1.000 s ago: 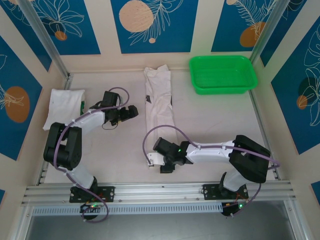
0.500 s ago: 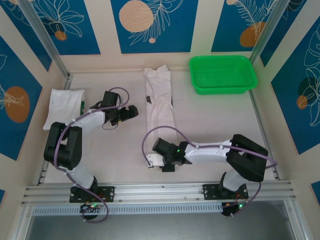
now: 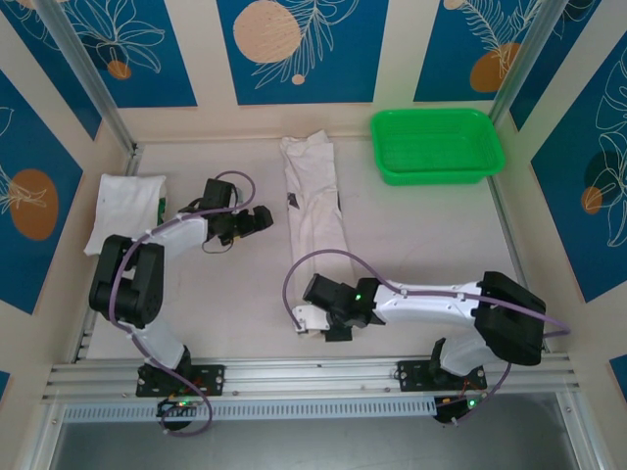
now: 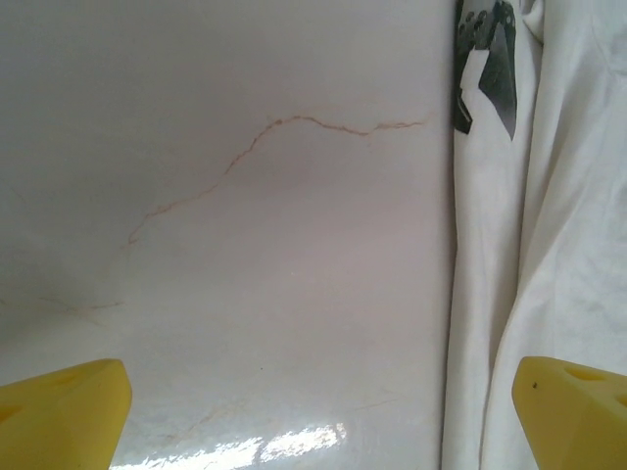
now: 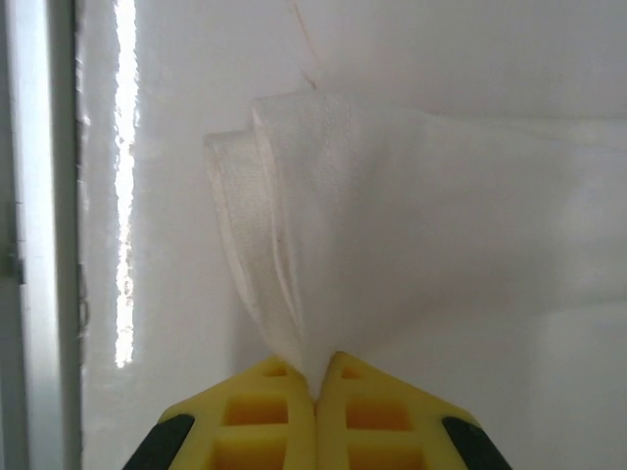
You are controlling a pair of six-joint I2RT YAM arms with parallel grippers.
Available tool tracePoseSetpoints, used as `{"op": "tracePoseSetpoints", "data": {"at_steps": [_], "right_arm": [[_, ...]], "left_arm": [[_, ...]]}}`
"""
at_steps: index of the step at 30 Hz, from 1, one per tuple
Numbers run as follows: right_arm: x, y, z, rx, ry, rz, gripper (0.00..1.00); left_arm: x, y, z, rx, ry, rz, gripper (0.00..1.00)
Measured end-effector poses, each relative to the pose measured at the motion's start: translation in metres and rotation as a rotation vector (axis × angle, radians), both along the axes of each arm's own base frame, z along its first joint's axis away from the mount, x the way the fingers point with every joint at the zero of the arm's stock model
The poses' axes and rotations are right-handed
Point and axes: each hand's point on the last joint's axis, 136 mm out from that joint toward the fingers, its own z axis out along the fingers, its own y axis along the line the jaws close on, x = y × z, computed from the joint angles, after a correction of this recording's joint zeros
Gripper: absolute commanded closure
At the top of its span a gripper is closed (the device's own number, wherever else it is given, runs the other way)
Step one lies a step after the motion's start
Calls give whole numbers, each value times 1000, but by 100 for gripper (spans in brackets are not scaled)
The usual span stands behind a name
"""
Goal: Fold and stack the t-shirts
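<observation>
1. The right gripper (image 5: 318, 377) is clamped tight on the near end of the long shirt (image 3: 313, 206), with a bunched fold of white cloth pinched in its jaws.
2. That shirt lies in the middle of the table (image 3: 421, 235) as a narrow strip, its long axis running near to far. Everything beyond the pinch stretches away toward the far side of the table.
3. The left gripper (image 3: 257, 217) hangs just left of the strip's middle, spread wide and holding nothing.
4. A second shirt (image 3: 125, 208), folded, sits at the far left.
5. I'd judge the fold means carrying the near end forward along the strip, and the right arm is the one placed for it.
</observation>
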Motion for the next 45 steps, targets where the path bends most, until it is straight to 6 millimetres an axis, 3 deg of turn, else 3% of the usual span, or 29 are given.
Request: {"op": "tracePoseSetpoints", "data": {"at_steps": [14,33,39,45], "right_arm": [[20,4,21,30,-21,-14,100],[178,13,61,76,-220,-77,100],[215,16,69,97,-250,-88,100],[241,18,64,105,-250,-86,100]], "left_arm": [[2,-7,-7,-43,17,-5,0],[1,-3,-10,-15,28,1,0],[1,-3,-10,-12,29,-2,0],[-1,-3,-11,-7,30,-9,0]]}}
